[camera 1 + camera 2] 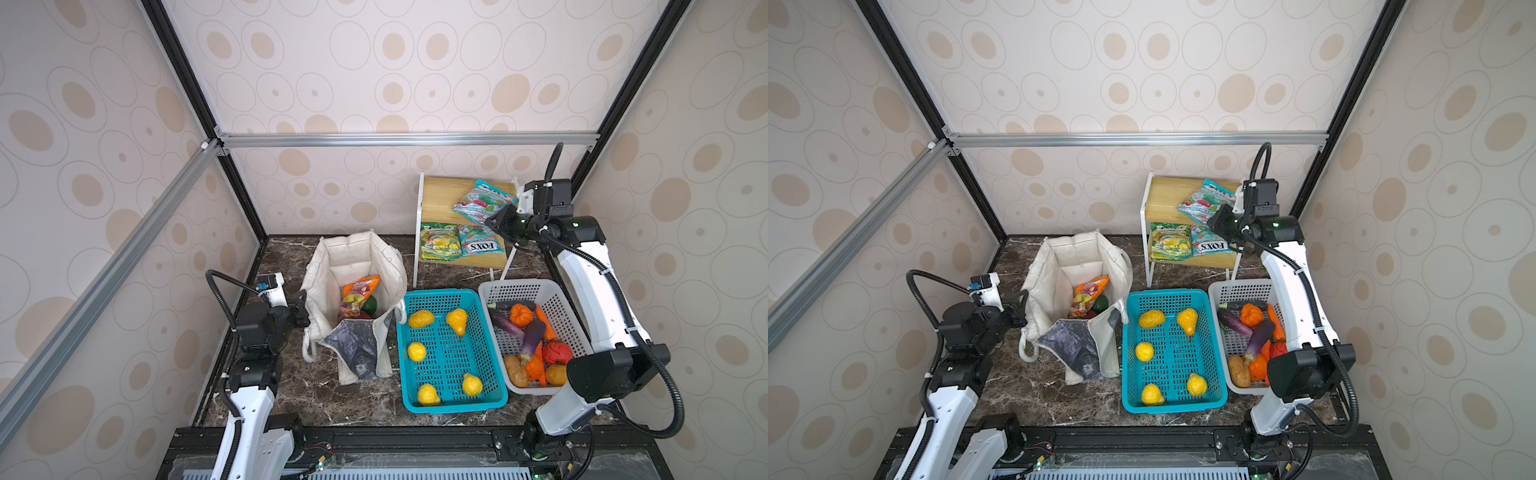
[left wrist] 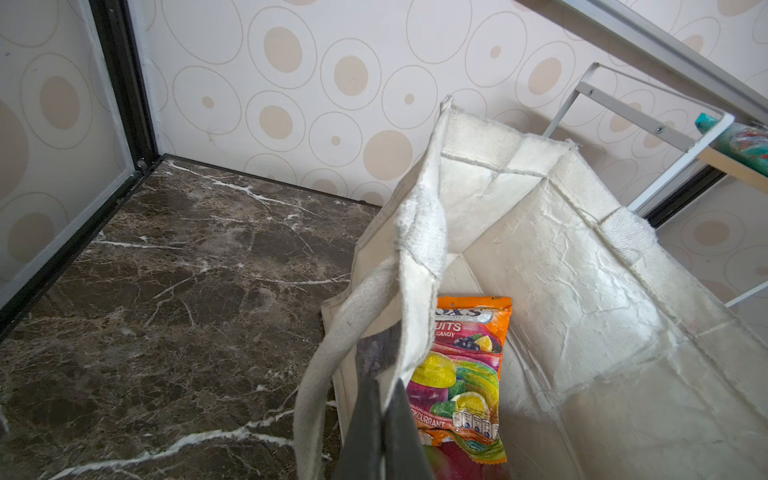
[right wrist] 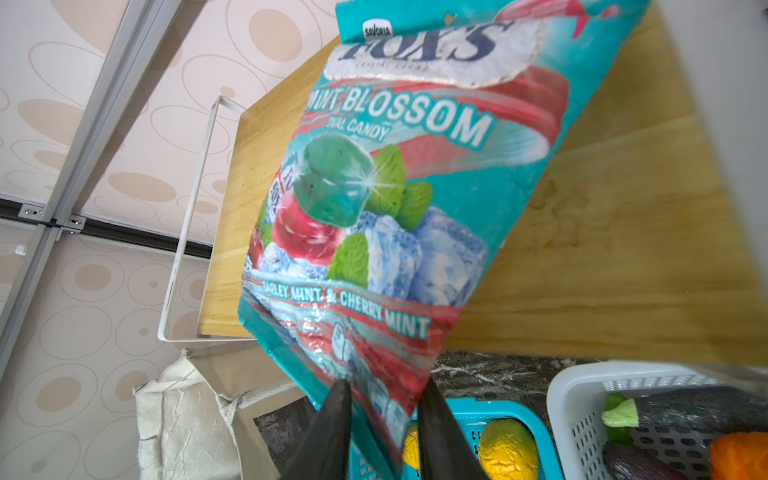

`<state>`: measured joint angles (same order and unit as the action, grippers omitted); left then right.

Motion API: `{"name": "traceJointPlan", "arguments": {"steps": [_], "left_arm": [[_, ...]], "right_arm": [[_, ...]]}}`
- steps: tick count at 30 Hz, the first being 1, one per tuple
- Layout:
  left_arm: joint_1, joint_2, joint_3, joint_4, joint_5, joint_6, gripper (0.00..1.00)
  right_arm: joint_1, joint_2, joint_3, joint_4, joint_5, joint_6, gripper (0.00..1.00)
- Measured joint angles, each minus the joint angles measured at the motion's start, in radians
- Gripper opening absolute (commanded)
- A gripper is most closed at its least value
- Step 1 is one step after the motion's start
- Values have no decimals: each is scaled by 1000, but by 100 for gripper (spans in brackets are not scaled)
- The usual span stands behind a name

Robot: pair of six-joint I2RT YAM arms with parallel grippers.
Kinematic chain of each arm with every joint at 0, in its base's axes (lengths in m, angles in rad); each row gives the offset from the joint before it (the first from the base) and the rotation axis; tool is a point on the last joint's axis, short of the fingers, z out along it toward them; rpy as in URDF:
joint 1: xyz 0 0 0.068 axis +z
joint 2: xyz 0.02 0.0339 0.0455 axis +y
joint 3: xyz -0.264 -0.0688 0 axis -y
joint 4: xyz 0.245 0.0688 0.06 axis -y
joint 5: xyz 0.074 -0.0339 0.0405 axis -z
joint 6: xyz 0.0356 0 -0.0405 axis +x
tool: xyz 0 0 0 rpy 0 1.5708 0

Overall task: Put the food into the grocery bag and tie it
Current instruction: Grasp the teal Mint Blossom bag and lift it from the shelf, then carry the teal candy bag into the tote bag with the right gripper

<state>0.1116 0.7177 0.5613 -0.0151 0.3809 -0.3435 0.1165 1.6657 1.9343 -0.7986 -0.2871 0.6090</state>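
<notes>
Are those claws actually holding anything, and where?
The left gripper pinches the grocery bag at its rim. The right gripper straddles the end of the teal candy packet; a grip cannot be told.

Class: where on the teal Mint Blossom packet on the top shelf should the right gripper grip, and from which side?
Pinch the teal packet's bottom edge, which overhangs the wooden shelf's front, approaching from the right. It lies flat on the board, so only that overhang leaves room above and below for the right gripper.
</notes>
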Motion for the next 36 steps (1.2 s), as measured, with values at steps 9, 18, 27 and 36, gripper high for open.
{"name": "traceJointPlan", "arguments": {"steps": [9, 18, 27, 36], "left_arm": [[0, 0, 0, 0, 0, 0, 0], [0, -1, 0, 0, -4, -1, 0], [0, -2, -1, 0, -5, -5, 0], [0, -2, -1, 0, -6, -5, 0]], "right_arm": [[0, 5, 0, 18, -38, 9, 0], [68, -16, 84, -66, -58, -46, 0], [162, -32, 291, -171, -59, -87, 0], [426, -69, 300, -187, -30, -103, 0]]}}
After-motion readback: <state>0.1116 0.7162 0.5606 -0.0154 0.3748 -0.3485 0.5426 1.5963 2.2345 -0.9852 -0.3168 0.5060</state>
